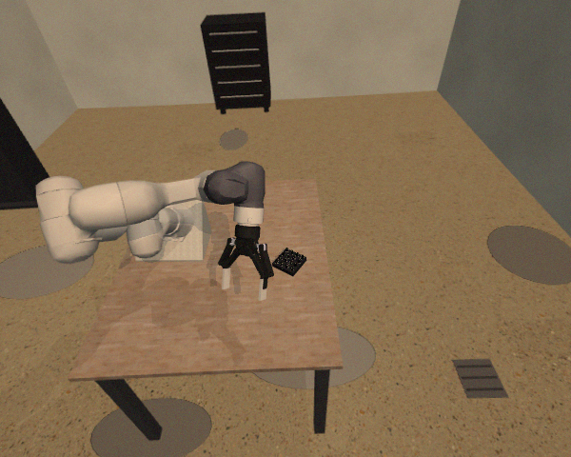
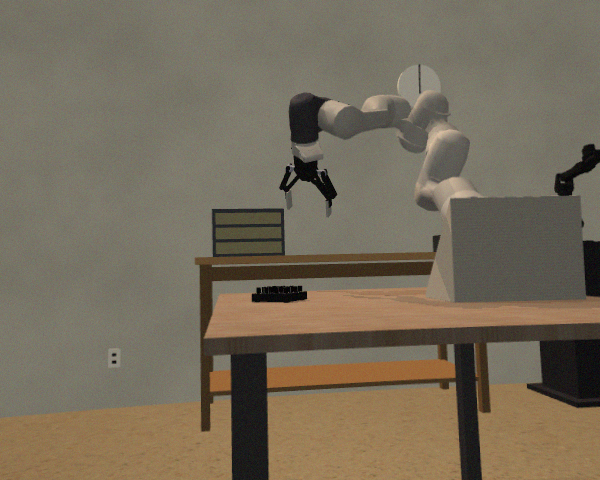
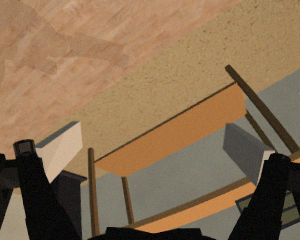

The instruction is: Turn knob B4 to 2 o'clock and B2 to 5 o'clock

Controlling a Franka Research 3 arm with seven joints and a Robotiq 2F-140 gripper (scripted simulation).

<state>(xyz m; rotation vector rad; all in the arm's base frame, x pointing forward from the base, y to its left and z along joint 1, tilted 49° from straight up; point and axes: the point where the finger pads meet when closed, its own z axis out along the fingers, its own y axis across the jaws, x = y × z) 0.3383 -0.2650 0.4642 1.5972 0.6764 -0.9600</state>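
The knob box (image 1: 287, 261) (image 2: 279, 295) is a small flat black box with rows of black knobs, standing on the wooden table (image 1: 187, 339) (image 2: 372, 315) near its right edge in the top view. The knobs' lines and names are too small to read. My gripper (image 1: 244, 288) (image 2: 308, 205) (image 3: 152, 135) is wide open and empty. It hangs high above the table, left of the box in the top view and well above it in the exterior view. The wrist view shows no knob box, only table top, floor and a shelf between the fingers.
The robot's white base block (image 1: 189, 246) (image 2: 512, 248) stands on the table's far left part. A wooden shelf table (image 2: 310, 260) with a drawer unit (image 2: 247, 231) stands beyond the table. A black cabinet (image 1: 236, 59) stands at the far wall.
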